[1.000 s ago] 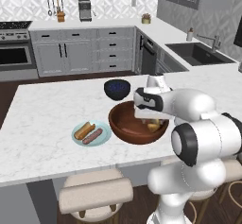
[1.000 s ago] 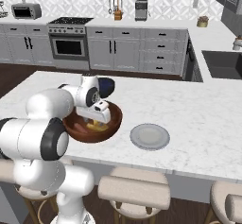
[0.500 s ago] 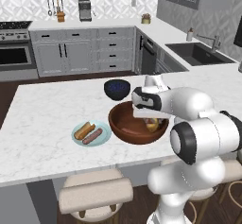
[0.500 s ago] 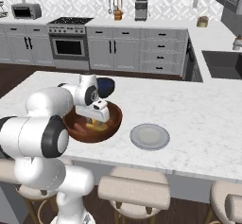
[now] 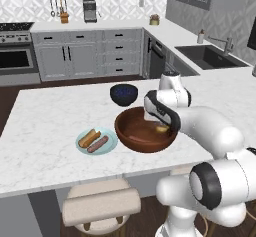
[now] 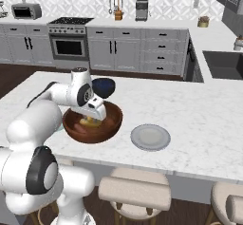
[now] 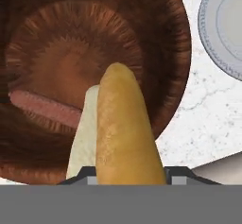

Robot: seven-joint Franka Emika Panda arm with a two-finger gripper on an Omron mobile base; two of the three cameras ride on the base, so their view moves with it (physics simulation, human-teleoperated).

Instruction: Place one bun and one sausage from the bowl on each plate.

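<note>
Two plates on the marble island w/ the wooden bowl (image 5: 142,133) between them. Left plate (image 5: 83,145) carries one bun (image 5: 89,137) and one sausage (image 5: 98,144), lying side by side. Right plate (image 6: 150,137) sits just beside the bowl, nothing on it. Gripper (image 6: 91,120) is up over the bowl, tips at the sides of a second bun (image 7: 124,133); hand view shows this bun running lengthwise up from betw. the finger tips, crust side facing cam, pale cut face to its left. Pincer appears closed on that bun. A second sausage (image 7: 45,107) lies on the bowl floor, to the bun's left in hand view. Small dark blue bowl (image 5: 123,94) stands behind the wooden one, near it.
</note>
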